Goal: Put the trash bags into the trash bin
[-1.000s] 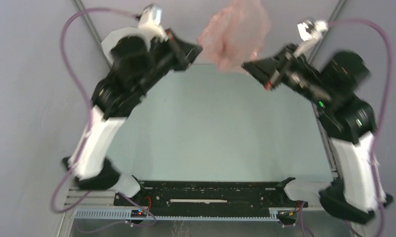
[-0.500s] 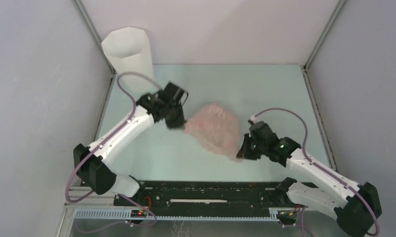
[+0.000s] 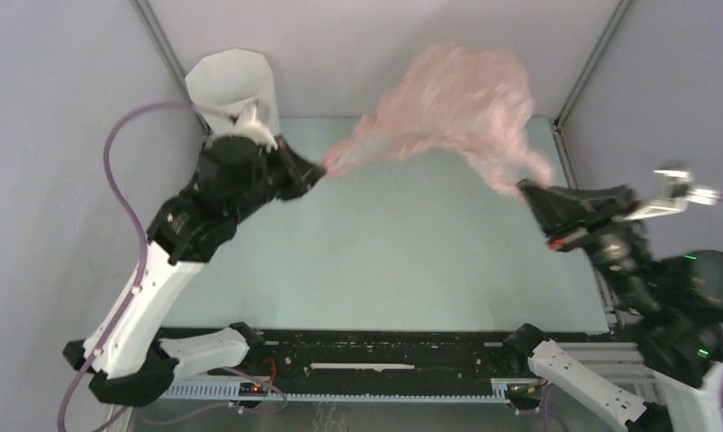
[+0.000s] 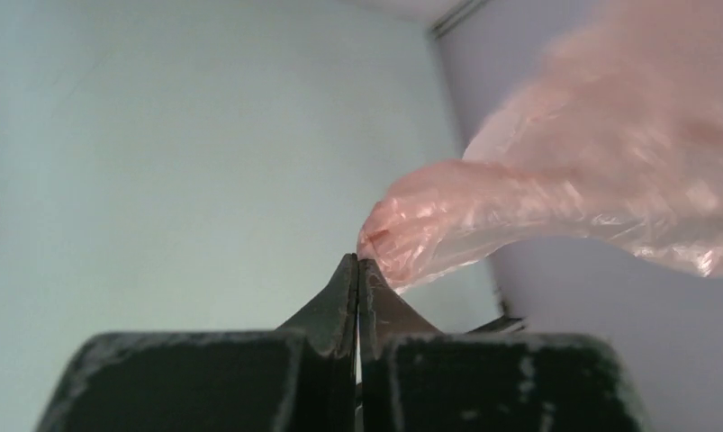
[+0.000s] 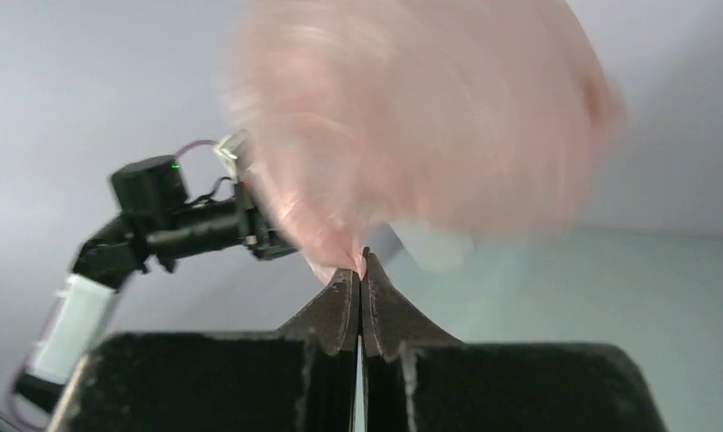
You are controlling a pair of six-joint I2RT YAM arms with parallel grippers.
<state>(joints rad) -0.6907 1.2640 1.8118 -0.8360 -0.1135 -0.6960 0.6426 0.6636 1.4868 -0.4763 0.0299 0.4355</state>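
- The trash bag (image 3: pixel 456 94) is thin, crinkly, translucent pale pink. It hangs billowed in the air over the far side of the worktop (image 3: pixel 384 252), one end pinched in the left hand (image 3: pixel 320 171), the other in the right hand (image 3: pixel 524 187).
- The trash bin (image 3: pixel 234 79), white and faceted, stands upright in the far left corner, apart from the bag.

Top view overhead; wrist views close, sharing bag (image 3: pixel 456 99).

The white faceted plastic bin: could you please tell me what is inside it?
Nothing shows inside the white faceted plastic bin; the translucent pink plastic bag hangs outside, pinched by the left gripper and right gripper. The bin's lower part is covered by the left arm.
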